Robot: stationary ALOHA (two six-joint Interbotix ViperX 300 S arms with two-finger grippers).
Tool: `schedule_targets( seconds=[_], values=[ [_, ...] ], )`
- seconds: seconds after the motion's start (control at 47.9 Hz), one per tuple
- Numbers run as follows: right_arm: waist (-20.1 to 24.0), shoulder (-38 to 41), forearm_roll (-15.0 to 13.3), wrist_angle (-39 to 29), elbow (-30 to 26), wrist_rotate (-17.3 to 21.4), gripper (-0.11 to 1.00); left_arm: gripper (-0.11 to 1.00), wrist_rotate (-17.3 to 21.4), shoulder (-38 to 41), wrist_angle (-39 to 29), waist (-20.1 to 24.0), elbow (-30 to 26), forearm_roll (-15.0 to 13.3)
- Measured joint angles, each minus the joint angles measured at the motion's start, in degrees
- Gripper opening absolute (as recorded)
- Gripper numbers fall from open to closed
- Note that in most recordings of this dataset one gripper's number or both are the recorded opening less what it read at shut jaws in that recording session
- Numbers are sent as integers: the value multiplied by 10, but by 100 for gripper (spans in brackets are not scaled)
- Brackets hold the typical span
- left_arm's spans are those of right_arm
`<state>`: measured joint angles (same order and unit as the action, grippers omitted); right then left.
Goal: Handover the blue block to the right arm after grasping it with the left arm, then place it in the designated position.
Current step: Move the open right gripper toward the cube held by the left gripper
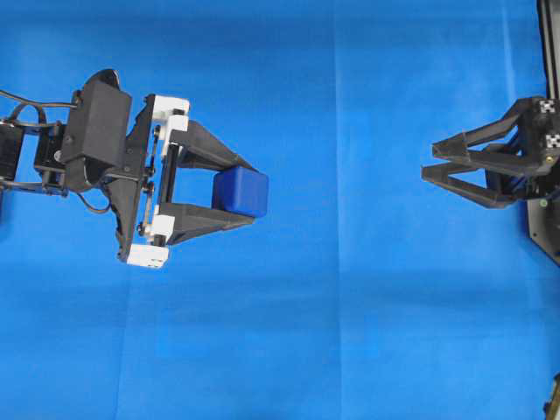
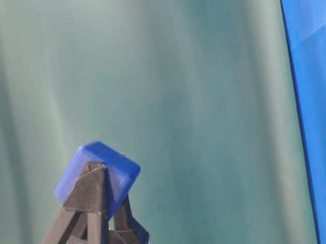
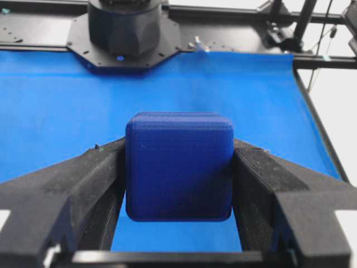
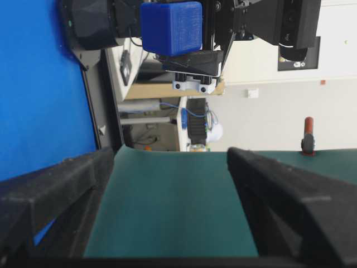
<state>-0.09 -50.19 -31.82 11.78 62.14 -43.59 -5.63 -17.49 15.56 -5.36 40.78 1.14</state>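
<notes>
The blue block point(image 1: 241, 191) is a dark-blue cube clamped between the two black fingers of my left gripper point(image 1: 252, 192), which has white brackets at its base. It is held in the air above the blue cloth point(image 1: 350, 332), left of the middle. The left wrist view shows the block point(image 3: 178, 167) pinched on both sides. In the table-level view the block point(image 2: 96, 174) sits at the fingertips. My right gripper point(image 1: 429, 162) is all black, turned on its side, open and empty at the far right, pointing toward the block. The right wrist view shows the block point(image 4: 170, 28) far ahead.
The bright blue cloth covers the table. A dark green backdrop point(image 2: 172, 64) hangs behind. The right arm's black base point(image 3: 125, 28) stands at the cloth's far end. A wide gap of open cloth lies between the two grippers.
</notes>
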Motion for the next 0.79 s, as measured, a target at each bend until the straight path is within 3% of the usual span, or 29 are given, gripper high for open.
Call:
schedule_targets(
  seconds=[0.793],
  values=[
    [7,1,-1,0,0,-1,96,49,0,0,0,1,0,1]
  ],
)
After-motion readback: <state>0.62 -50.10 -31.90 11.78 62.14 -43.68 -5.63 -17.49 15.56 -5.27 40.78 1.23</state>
